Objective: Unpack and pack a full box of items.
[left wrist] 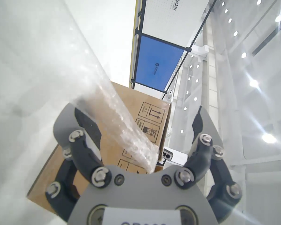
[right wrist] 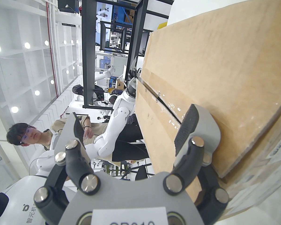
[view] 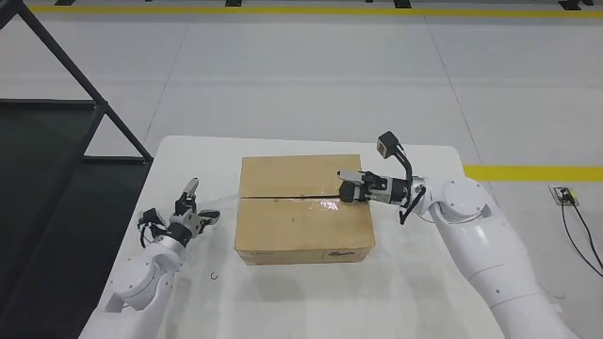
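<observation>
A closed cardboard box (view: 301, 226) sits in the middle of the white table (view: 415, 282), its two top flaps meeting at a centre seam (right wrist: 154, 94). My right gripper (view: 345, 186) is open over the right end of that seam. One of its fingers (right wrist: 189, 127) rests on the box top (right wrist: 213, 59); the other stands clear above it. My left gripper (view: 201, 201) is open just off the box's left side (left wrist: 152, 118). A strip of clear tape (left wrist: 121, 122) runs from the box between its fingers and lies against one finger (left wrist: 86, 122).
A small ring (view: 215, 276) lies on the table in front of the left arm. A black metal frame (view: 85, 104) stands off the table's left side. The left arm's gripper (right wrist: 133, 71) shows at the seam's far end in the right wrist view.
</observation>
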`<state>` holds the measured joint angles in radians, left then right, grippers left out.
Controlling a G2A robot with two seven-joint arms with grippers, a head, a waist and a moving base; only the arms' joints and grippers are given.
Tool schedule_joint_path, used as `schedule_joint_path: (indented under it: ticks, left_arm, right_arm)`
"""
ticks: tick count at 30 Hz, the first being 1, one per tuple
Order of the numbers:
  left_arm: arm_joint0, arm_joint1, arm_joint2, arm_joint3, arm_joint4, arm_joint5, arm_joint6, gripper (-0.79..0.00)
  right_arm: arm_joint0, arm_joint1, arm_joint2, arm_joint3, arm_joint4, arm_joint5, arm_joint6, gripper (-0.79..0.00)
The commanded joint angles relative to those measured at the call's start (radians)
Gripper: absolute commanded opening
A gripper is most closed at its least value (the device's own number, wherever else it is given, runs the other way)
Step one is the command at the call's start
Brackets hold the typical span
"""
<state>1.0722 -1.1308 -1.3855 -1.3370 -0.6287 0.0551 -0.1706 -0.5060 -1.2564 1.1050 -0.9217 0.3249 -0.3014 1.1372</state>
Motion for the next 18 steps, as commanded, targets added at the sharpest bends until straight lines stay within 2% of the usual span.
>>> schedule_joint_path:
  ticks: [1,8,18]
  left_arm:
    - [-0.013,-0.004,-0.001,0.014,-0.01,-0.01,0.027,0.0]
    - [-0.019,-0.01,-0.039,0.022,-0.041,-0.073,0.045,0.0]
    - [-0.016,-0.011,-0.105,-0.029,-0.064,-0.128,0.045,0.0]
  right_arm:
    - [0.0,0.0,0.0,0.0,0.0,0.0,0.0,0.0]
    - [0.0,0.0,0.0,0.0,0.0,0.0,0.0,0.0]
    - [0.0,0.0,0.0,0.0,0.0,0.0,0.0,0.0]
